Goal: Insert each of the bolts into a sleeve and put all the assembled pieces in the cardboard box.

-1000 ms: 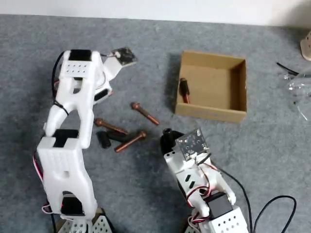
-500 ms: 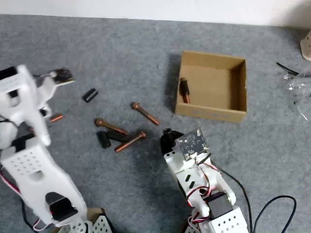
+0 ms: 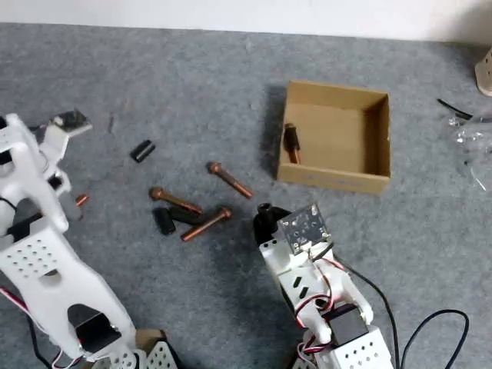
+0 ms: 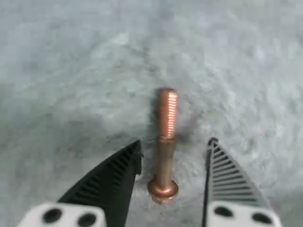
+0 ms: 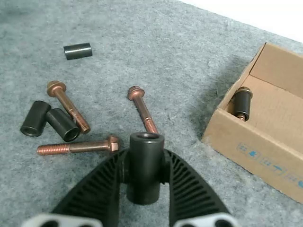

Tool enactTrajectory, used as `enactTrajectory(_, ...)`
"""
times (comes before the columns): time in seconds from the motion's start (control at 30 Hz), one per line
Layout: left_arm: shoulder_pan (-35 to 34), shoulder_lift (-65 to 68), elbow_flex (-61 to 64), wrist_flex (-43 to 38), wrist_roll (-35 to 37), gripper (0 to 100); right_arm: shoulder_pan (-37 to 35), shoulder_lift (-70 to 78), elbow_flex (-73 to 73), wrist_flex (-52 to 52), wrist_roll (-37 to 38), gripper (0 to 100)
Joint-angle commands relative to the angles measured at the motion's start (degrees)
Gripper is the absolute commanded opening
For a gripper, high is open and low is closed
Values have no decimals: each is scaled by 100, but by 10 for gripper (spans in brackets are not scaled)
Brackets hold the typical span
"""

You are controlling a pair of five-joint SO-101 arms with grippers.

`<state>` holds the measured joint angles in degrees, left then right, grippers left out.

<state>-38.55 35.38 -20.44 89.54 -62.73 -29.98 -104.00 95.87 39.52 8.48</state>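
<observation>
The left hand (image 4: 174, 142) hangs open over a copper bolt (image 4: 165, 127) lying between its fingers (image 4: 113, 175) on the counter (image 3: 231, 77); closing squarely on the shank, clear of the head, looks the surest grasp. The right hand (image 5: 145, 158) clamps a black sleeve (image 5: 144, 165) upright, the cardboard box (image 5: 265, 142) near, beyond it. The counter is grey and felt-like, a pale wall (image 3: 231, 11) behind.

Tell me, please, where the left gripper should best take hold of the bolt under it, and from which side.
Grip the bolt on its smooth shank, between head and thread, coming straight down. It lies flat, lengthwise between the left gripper's open jaws, so they can close across its round sides.
</observation>
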Motion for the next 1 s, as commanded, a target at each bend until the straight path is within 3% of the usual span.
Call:
enactTrajectory(0.0,-154,-136,-699,141,3877,214,92,-101,479,-198,79,4)
enactTrajectory(0.17,-787,-101,-945,993,7596,215,92,-101,470,-198,79,4)
enactTrajectory(0.27,-708,-92,-804,1073,9029,212,92,-101,470,-198,79,4)
enactTrajectory(0.6,286,-382,-198,1090,9618,210,92,-101,470,-198,88,4)
enactTrajectory(0.97,295,-1262,4,1055,12501,214,84,-101,462,-198,290,4)
